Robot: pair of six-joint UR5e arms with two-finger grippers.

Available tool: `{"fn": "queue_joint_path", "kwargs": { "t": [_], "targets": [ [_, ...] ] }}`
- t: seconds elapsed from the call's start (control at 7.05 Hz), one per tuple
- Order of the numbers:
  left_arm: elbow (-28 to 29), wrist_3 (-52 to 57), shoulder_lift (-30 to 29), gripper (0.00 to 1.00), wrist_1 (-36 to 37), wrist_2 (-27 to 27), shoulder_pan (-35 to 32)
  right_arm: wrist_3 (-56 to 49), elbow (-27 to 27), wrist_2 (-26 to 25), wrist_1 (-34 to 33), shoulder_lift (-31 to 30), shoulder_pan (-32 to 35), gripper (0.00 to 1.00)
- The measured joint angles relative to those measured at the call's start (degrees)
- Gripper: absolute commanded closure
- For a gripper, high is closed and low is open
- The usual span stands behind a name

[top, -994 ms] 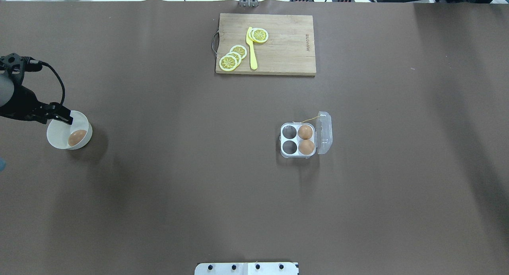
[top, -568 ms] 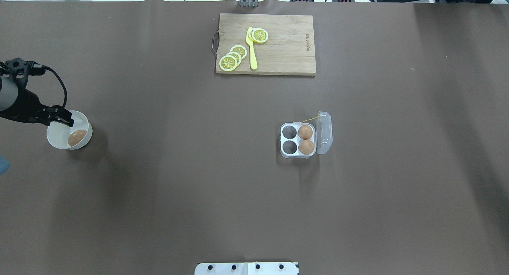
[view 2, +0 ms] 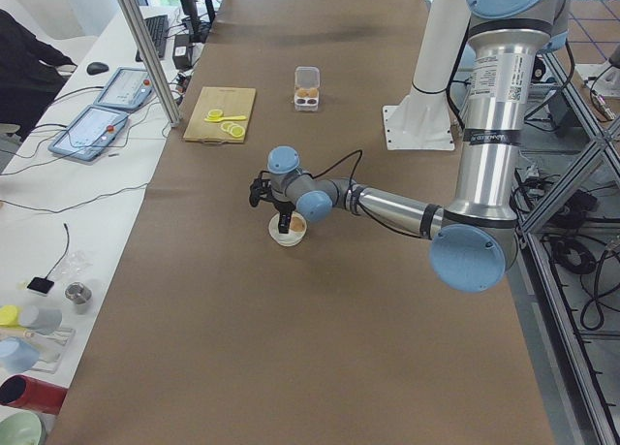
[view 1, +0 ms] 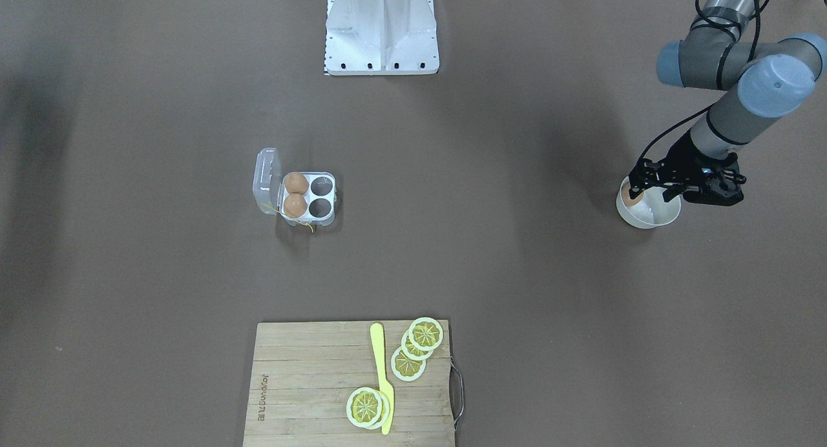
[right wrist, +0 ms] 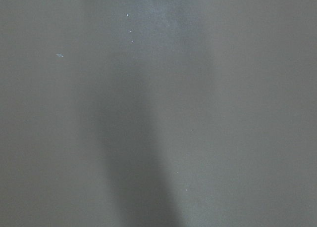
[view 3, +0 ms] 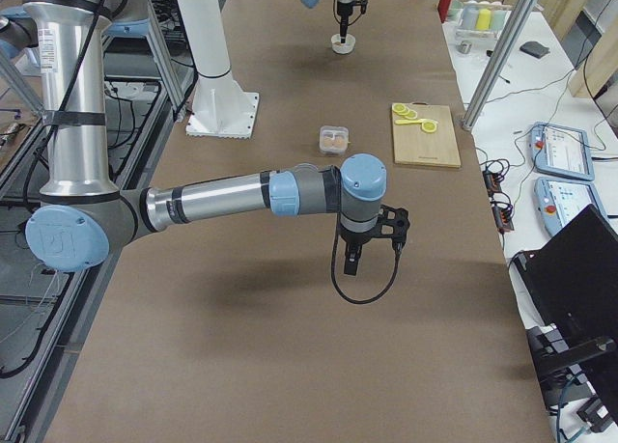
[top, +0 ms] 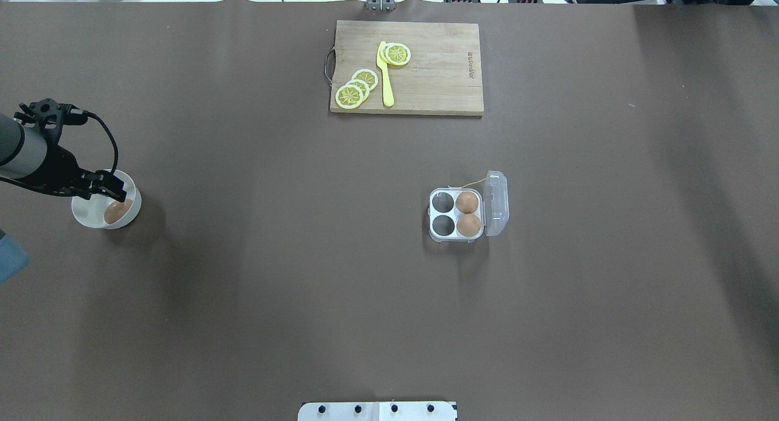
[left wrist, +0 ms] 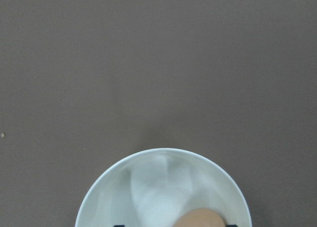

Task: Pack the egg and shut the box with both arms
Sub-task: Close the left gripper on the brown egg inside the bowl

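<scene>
One light-brown egg [top: 115, 213] lies in a white bowl [top: 97, 221] at the table's left edge. My left gripper [top: 114, 192] hangs open just over the bowl, its fingertips either side of the egg, which shows at the bottom of the left wrist view [left wrist: 203, 218]. The clear carton [top: 442, 237] stands mid-table with its lid [top: 496, 203] open to the right. Two eggs [top: 467, 202] fill its right-hand cells and the left two cells are empty. My right gripper [view 3: 351, 262] shows only in the exterior right view, above bare table; I cannot tell whether it is open.
A wooden cutting board [top: 435, 68] with lemon slices [top: 358, 86] and a yellow knife [top: 386, 80] lies at the far edge. The robot base plate [top: 377, 411] is at the near edge. Brown table surface lies between the bowl and the carton.
My left gripper has moved straight down over the bowl. The carton and its eggs have not moved.
</scene>
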Motion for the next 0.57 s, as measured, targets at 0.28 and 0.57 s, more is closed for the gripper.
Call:
{"fn": "queue_joint_path", "kwargs": {
  "t": [0.28, 0.57],
  "targets": [
    [0.07, -0.13, -0.07, 0.26, -0.04, -0.04, 0.41, 0.05, -0.05, 0.00, 0.04, 0.04, 0.00, 0.00],
    [0.35, -0.13, -0.08, 0.29, -0.05, -0.02, 0.70, 0.04, -0.23, -0.03, 0.01, 0.04, 0.00, 0.00]
  ]
}}
